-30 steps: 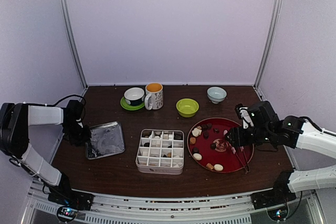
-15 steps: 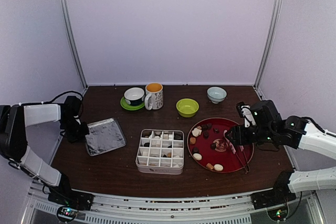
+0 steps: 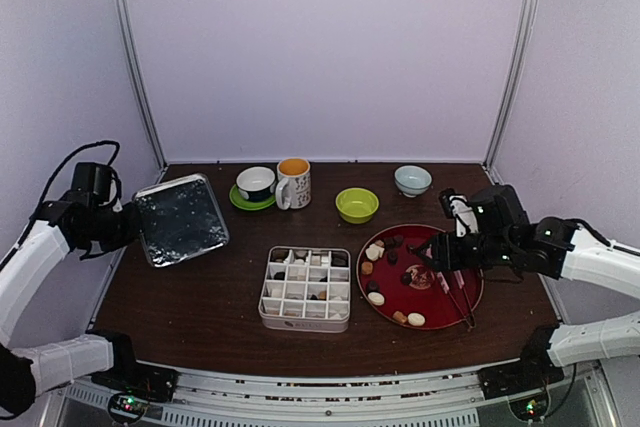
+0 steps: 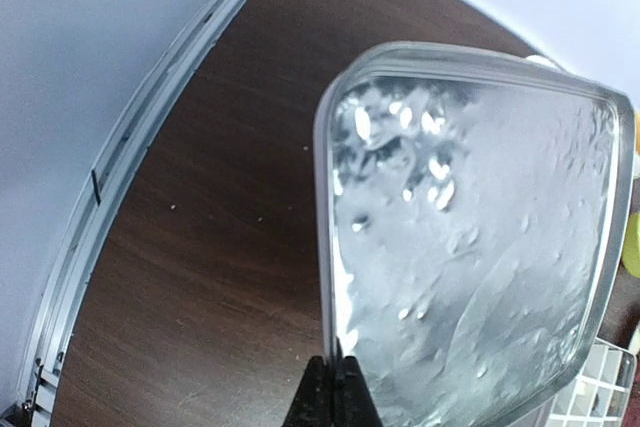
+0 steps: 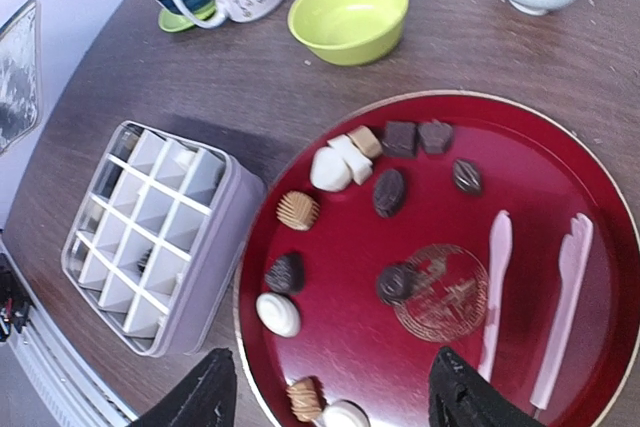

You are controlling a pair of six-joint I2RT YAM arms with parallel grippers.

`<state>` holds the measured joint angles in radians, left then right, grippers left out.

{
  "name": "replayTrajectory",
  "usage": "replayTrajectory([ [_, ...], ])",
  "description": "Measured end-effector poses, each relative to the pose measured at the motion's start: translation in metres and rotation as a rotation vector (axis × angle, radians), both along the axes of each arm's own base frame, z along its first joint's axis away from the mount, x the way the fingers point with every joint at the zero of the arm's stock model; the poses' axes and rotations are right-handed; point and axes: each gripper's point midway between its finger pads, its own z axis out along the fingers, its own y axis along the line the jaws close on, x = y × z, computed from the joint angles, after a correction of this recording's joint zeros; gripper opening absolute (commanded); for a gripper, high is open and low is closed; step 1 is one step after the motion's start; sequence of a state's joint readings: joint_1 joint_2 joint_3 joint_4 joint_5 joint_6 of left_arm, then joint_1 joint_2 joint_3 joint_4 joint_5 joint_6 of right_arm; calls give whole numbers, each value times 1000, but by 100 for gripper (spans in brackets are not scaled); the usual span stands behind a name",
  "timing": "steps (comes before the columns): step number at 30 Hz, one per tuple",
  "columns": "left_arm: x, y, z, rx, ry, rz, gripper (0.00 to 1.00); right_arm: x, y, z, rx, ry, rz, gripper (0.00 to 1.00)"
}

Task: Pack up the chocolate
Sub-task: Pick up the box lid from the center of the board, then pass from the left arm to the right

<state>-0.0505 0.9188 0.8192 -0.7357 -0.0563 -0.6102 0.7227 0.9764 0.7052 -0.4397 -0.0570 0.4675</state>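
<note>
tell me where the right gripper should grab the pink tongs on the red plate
Grip the pink tongs mid-length, across both arms, coming straight down from above with the right gripper. They lie flat on the red plate, their two arms spread side by side, so open jaws should straddle them; a sideways approach would probably push them.

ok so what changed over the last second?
The left gripper closed on the edge of the tin lid and lifted it off the table, up and toward the back left; it now hangs tilted. The right gripper, open above the red plate, edged slightly left. The chocolates, pink tongs and divided box stayed put.
</note>
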Motion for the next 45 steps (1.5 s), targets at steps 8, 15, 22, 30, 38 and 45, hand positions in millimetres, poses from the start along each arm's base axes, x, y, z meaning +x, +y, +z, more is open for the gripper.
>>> replayTrajectory([
  [8,-2,-29,51,-96,-143,-148,0,14,35,43,84,-78,82,64],
  [15,5,-77,71,-262,-166,-350,0,34,46,90,78,-205,80,69],
  [22,8,-138,66,-351,-116,-558,0,46,35,113,-11,-387,77,84],
  [30,16,-174,74,-375,-114,-672,0,30,43,149,-104,-489,275,100],
  [38,23,-183,72,-381,-101,-697,0,6,65,167,-218,-633,456,100],
  [45,27,-189,78,-392,-91,-723,0,-28,99,165,-466,-852,654,100],
])
